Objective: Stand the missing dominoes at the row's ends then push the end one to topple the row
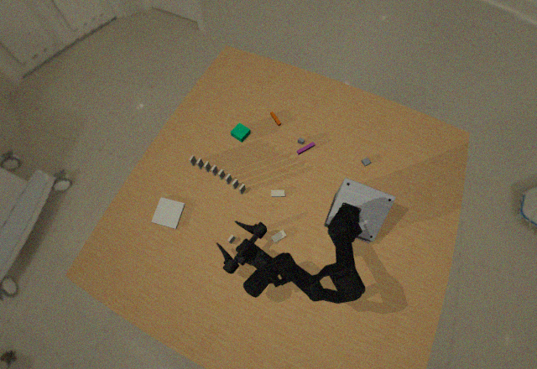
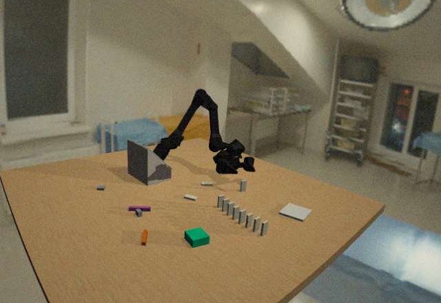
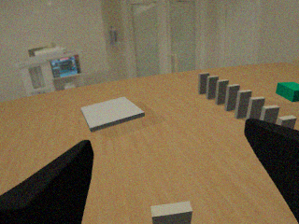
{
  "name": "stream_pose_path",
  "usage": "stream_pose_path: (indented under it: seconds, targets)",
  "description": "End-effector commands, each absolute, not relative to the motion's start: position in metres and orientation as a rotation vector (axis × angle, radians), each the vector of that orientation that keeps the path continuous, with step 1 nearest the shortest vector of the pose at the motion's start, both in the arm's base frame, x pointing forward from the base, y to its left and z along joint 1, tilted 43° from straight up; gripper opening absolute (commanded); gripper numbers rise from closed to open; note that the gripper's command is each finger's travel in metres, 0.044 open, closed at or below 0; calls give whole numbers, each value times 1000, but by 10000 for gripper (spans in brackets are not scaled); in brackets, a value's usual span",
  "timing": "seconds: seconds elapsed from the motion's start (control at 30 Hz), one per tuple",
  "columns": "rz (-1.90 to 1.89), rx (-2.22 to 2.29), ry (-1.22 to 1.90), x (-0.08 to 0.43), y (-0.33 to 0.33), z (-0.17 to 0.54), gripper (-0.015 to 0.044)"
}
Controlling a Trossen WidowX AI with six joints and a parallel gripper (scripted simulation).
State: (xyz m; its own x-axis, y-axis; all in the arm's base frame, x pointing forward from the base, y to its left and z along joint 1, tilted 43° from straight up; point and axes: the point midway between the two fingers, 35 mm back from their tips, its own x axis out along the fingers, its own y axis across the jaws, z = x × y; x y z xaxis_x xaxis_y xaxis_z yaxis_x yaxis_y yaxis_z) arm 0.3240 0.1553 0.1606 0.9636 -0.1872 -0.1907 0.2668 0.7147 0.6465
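Observation:
A row of several grey dominoes stands upright, evenly spaced. A loose domino stands upright by itself, off the row's line, on the arm's side. My gripper is wide open and empty, just above and behind that lone domino; the wrist view shows its top low between the spread fingers. One pale domino lies flat near the row's nearer end. Another pale domino lies flat closer to the arm.
A white square slab lies beyond the lone domino. A green block, an orange bar and a purple bar lie across the row. A grey wedge stands by the arm's base.

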Motion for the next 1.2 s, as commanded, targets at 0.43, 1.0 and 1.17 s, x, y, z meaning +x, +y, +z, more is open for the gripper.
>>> stream_pose_path:
  seconds: [0.43, 1.0, 1.17]
  targets:
    - [37, 415, 937, 383, 159, 135, 440]
    - [397, 787, 1534, 344, 124, 189, 440]
    - [397, 787, 1534, 344, 124, 189, 440]
